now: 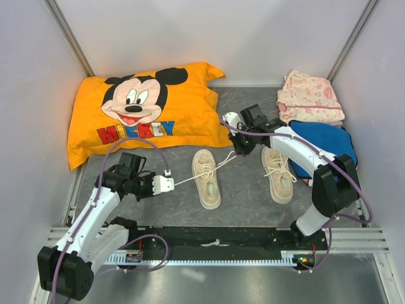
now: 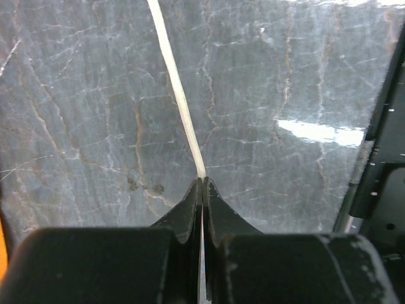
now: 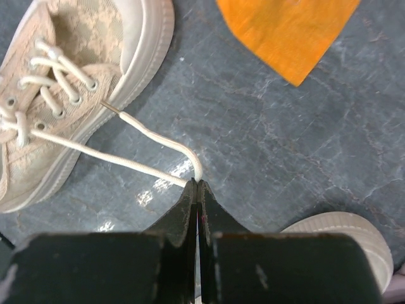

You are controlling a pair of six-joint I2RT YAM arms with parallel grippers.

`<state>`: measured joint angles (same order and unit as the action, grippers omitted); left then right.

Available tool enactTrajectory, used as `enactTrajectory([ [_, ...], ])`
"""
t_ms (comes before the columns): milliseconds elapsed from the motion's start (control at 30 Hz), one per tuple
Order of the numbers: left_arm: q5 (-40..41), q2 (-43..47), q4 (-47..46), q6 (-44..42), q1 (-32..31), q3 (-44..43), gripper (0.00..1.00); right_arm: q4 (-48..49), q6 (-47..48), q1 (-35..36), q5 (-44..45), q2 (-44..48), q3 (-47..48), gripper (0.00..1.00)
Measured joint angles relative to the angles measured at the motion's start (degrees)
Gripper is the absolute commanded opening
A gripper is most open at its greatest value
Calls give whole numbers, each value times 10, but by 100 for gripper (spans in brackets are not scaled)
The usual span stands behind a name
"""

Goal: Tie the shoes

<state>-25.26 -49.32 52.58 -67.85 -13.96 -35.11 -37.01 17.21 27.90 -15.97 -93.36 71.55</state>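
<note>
Two cream-beige sneakers lie on the grey mat: the left shoe [image 1: 206,178] in the middle and the right shoe [image 1: 278,174] beside it. My left gripper [image 1: 166,183] is shut on one white lace [image 1: 190,179] of the left shoe, stretched taut to the left; the lace shows in the left wrist view [image 2: 177,88] running into my left gripper [image 2: 202,180]. My right gripper [image 1: 238,149] is shut on the shoe's other lace [image 1: 223,162], up and right of the shoe. In the right wrist view my right gripper [image 3: 197,183] pinches a bend of that lace [image 3: 126,158], with the left shoe [image 3: 69,76] beyond.
An orange Mickey pillow [image 1: 142,111] lies at the back left. Folded pink cloth [image 1: 310,96] and a blue cloth [image 1: 329,139] sit at the back right. The toe of the right shoe [image 3: 342,231] is close beside my right gripper. White walls enclose the mat.
</note>
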Motion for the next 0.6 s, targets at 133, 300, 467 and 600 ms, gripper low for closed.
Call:
enactTrajectory([
  [133,-21,-6,37,0,0,-36,2,26,-10,0,-3,1,-1,0],
  [300,-78,-27,69,8,-25,-144,2,56,-36,4,-53,-10,14,0],
  [467,-132,-68,69,54,-121,-246,2,127,-82,25,-117,-24,32,0],
  [600,-158,-92,47,103,-219,-296,2,197,-126,50,-164,-26,37,0],
])
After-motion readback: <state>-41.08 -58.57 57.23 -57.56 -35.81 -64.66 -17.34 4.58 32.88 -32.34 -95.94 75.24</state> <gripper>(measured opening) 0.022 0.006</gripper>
